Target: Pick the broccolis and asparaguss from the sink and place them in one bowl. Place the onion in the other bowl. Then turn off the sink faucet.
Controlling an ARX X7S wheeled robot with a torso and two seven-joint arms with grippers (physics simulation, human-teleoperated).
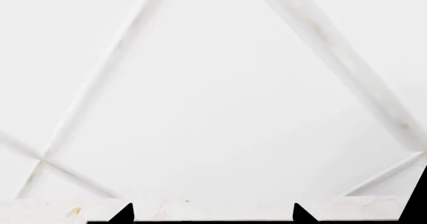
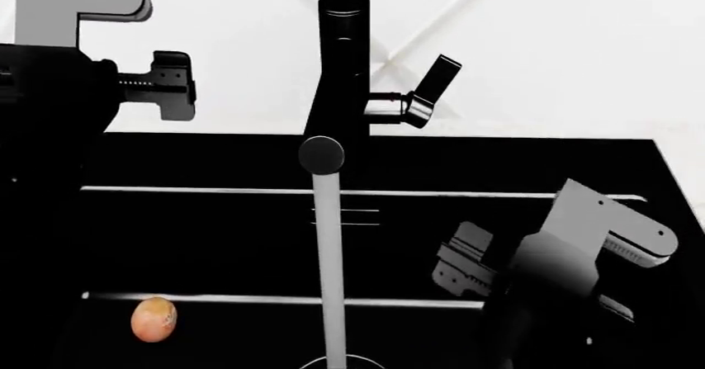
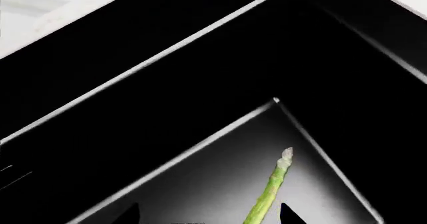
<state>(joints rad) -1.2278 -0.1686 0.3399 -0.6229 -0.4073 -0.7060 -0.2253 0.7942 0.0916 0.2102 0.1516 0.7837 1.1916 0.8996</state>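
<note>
While water runs in a pale stream [image 2: 328,270] from the black faucet [image 2: 339,72], whose side handle [image 2: 432,88] is tilted up and away to the right, the sink [image 2: 496,163] lies dark below it in the head view. An onion [image 2: 153,319] rests on the basin floor toward the left, near the front, well apart from the stream. The left gripper [image 2: 165,84] is raised at the upper left of that view, over the white wall side above the sink's back rim; its fingers cannot be made out there, and its own wrist camera shows only white tiled wall [image 1: 213,93] with diagonal seams and two dark tips at the frame's edge, standing apart with nothing between them. The right gripper [image 2: 468,262] hangs low over the right part of the basin, tilted downward. From the right wrist camera, one asparagus spear [image 3: 270,191] lies on the grey basin floor near a corner of the sink, its tip pointing toward that corner. The gripper's two dark fingertips [image 3: 287,215] show at the edge of that picture, one on each side of the spear's lower stem, spread apart and not clamped on it. Whether they touch the spear cannot be told. No broccoli or bowl appears in any of the three views.
</note>
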